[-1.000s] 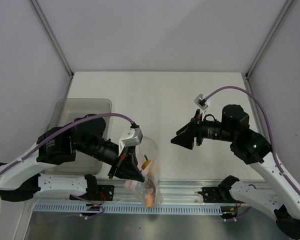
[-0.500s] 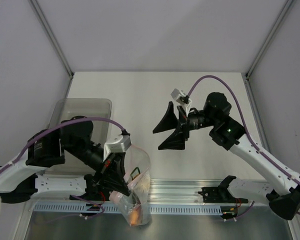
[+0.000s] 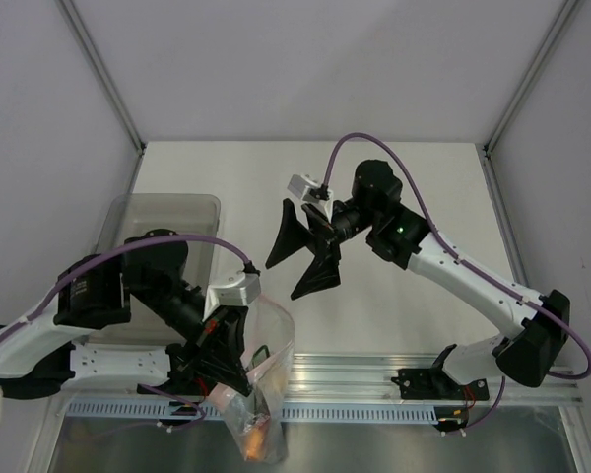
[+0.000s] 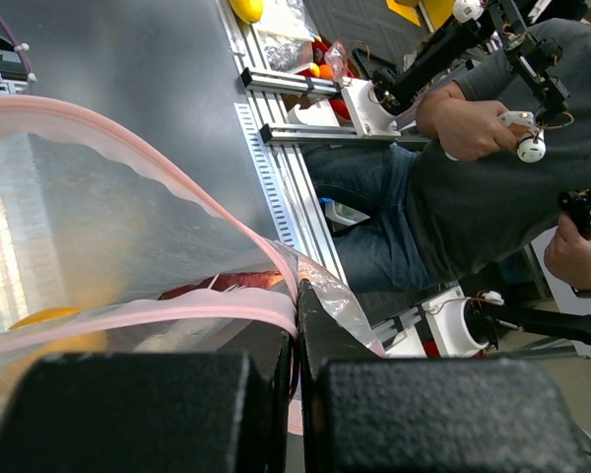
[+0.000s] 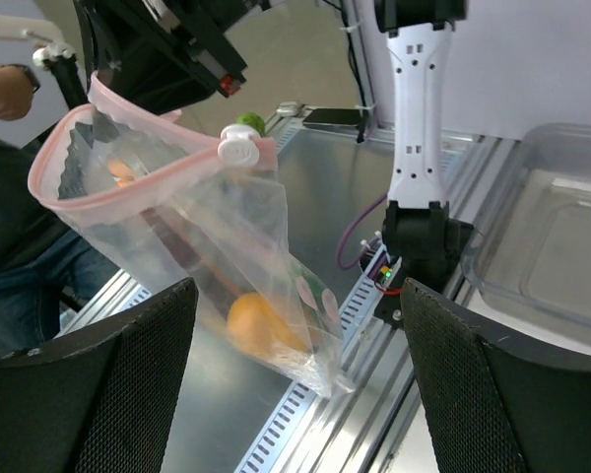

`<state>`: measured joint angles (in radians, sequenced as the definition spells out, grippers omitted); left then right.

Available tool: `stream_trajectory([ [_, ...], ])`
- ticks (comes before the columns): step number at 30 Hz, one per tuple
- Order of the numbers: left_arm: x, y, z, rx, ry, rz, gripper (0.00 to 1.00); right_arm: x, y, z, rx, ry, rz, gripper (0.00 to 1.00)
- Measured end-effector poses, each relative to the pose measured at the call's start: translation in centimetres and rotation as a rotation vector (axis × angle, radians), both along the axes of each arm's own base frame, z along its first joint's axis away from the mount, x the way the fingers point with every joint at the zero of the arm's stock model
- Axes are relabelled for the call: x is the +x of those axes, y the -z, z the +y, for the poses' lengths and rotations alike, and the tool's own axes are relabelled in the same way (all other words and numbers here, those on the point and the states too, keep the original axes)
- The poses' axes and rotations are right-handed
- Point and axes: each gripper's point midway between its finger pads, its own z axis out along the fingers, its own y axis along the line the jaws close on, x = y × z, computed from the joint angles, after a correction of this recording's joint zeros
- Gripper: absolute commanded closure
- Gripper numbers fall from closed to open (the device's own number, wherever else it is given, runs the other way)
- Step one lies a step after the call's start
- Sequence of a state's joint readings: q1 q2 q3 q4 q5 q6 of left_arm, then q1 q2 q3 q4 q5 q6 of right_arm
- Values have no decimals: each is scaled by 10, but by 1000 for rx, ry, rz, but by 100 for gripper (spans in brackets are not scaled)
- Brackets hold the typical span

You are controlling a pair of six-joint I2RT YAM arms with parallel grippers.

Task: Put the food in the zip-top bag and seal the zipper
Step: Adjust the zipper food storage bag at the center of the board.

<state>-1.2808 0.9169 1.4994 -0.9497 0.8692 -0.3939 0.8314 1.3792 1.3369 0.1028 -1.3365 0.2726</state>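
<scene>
Where left pincer (image 4: 297, 330) pinches, bag (image 5: 182, 232) hangs

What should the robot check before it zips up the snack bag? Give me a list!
1. Left fingers pinching the bag by its pink strip: ok.
2. Right fingers open and holding nothing: ok.
3. Food in the bag: ok, an orange piece lies at the bottom.
4. Every piece of food inside: cannot tell, the crinkly plastic hides some.
5. Pink strip pressed shut: not ok, the bag's mouth gapes open.
6. Right fingers at the strip: not ok, they hover apart from the bag.
</scene>
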Motion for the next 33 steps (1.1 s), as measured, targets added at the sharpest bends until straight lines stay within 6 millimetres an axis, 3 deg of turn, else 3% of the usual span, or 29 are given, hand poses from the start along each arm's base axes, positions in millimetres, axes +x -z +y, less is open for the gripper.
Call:
stream_trajectory([
  [11, 2, 3, -15, 53, 25, 24, 100, -25, -8, 17, 23, -204, -42, 22],
  [17, 1, 2, -12, 58, 26, 20, 100, -41, -15, 12, 42, -257, -90, 30],
  [22, 2, 1, -11, 53, 17, 9, 99, -51, -5, 8, 24, -283, -87, 58],
  [23, 3, 1, -11, 54, 13, 7, 99, -54, -3, 7, 18, -288, -83, 71],
  [27, 3, 2, -8, 57, 4, 2, 100, -61, 2, 6, 6, -307, -77, 99],
  [33, 6, 4, -4, 57, -27, -18, 99, -63, 5, 4, -12, -310, -64, 100],
])
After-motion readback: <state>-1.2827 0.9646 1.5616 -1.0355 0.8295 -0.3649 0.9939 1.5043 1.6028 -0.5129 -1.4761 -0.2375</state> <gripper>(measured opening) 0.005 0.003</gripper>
